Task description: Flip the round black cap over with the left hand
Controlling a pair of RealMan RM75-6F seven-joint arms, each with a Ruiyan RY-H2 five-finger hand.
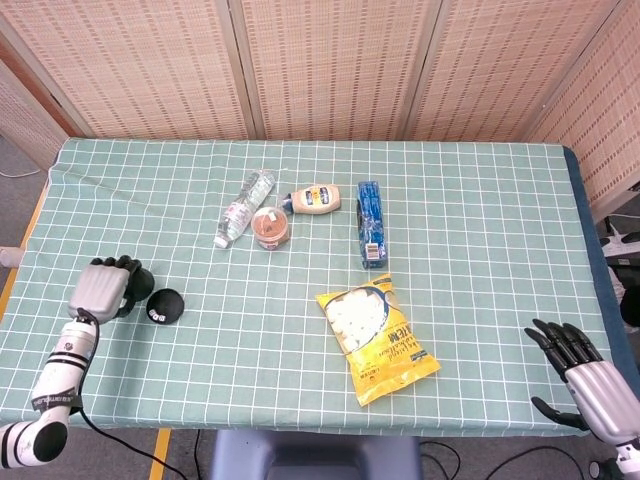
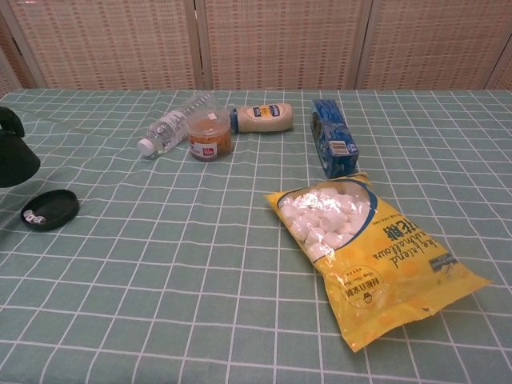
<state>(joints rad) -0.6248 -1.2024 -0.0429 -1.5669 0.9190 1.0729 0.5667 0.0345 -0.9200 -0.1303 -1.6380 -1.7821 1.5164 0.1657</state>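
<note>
The round black cap (image 1: pixel 164 305) lies flat on the green checked cloth near the table's left front; the chest view shows the cap (image 2: pixel 50 210) with small white dice inside its left rim. My left hand (image 1: pixel 103 288) hovers just left of it, a short gap apart, holding a black cup, its dark fingers loosely bent. Only the cup and a black part of the left hand (image 2: pixel 12 156) reach into the chest view at the left edge. My right hand (image 1: pixel 583 378) hovers at the front right corner, fingers spread and empty.
A yellow marshmallow bag (image 1: pixel 375 335) lies mid-table. Further back are a blue box (image 1: pixel 370 225), a mayonnaise bottle (image 1: pixel 316 199), an orange-lidded jar (image 1: pixel 270 228) and a lying water bottle (image 1: pixel 243 206). Bamboo screens stand behind the table.
</note>
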